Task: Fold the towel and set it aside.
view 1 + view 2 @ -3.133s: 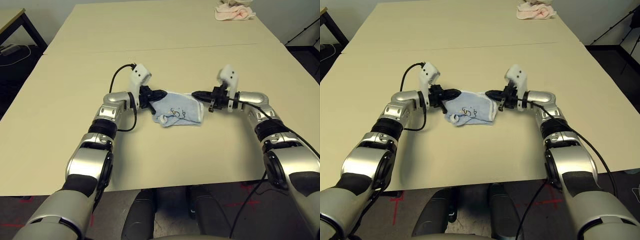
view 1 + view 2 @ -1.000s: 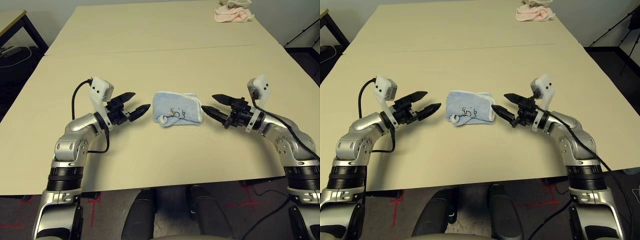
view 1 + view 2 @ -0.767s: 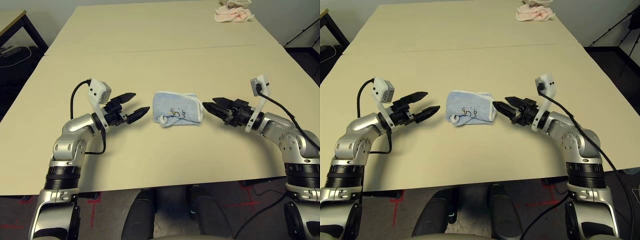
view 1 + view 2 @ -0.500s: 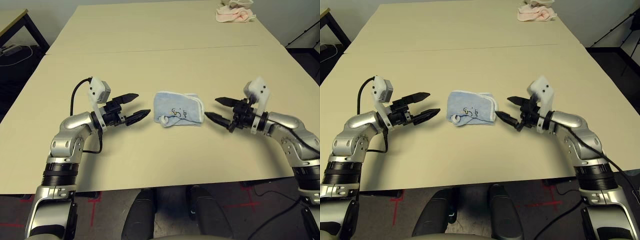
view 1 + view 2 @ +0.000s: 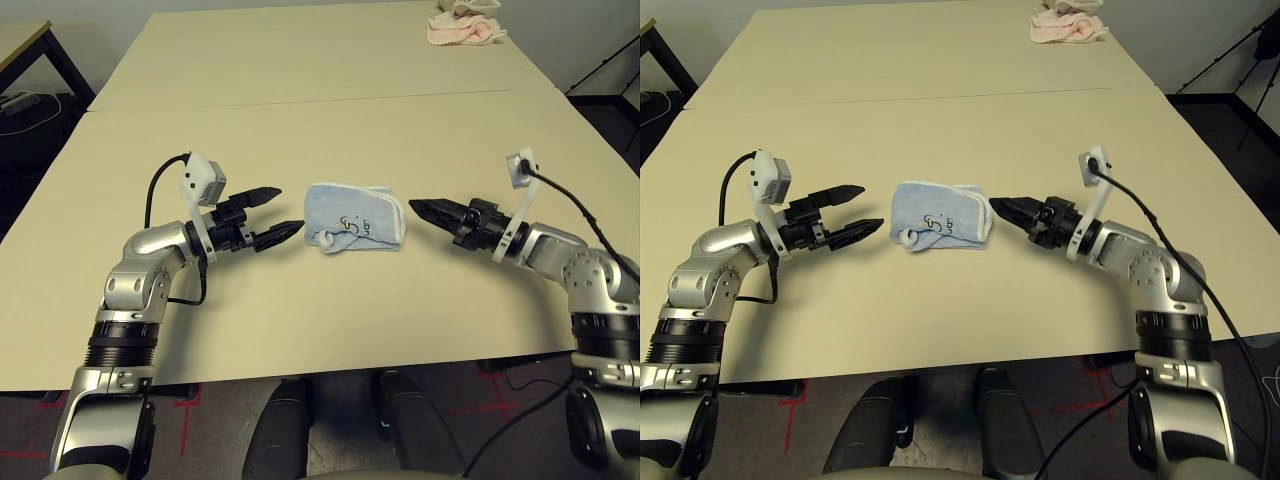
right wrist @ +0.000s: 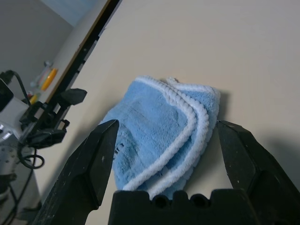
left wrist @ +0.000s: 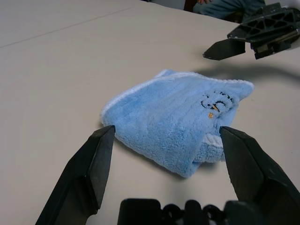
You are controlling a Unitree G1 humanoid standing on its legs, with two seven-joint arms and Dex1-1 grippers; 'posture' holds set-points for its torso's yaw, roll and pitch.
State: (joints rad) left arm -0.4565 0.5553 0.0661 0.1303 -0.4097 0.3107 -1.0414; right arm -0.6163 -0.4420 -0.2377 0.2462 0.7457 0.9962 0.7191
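Observation:
The towel, light blue with white piped edging and a small printed motif, lies folded into a small bundle on the table between my two grippers. My left gripper is open just left of it, fingers pointing at it with a small gap. On the towel's other side my right gripper is also open, its tips close to the towel's edge but apart from it. In the left wrist view the towel sits just beyond the spread fingers. In the right wrist view the piped edge of the towel lies between the fingers.
A pink cloth lies at the table's far right corner. The beige table has a seam running across it behind the towel. A dark side table stands at the far left.
My right gripper has turned about its wrist, its fingers now one above the other. The left gripper has opened, risen and drawn back from the towel. The towel lies as before.

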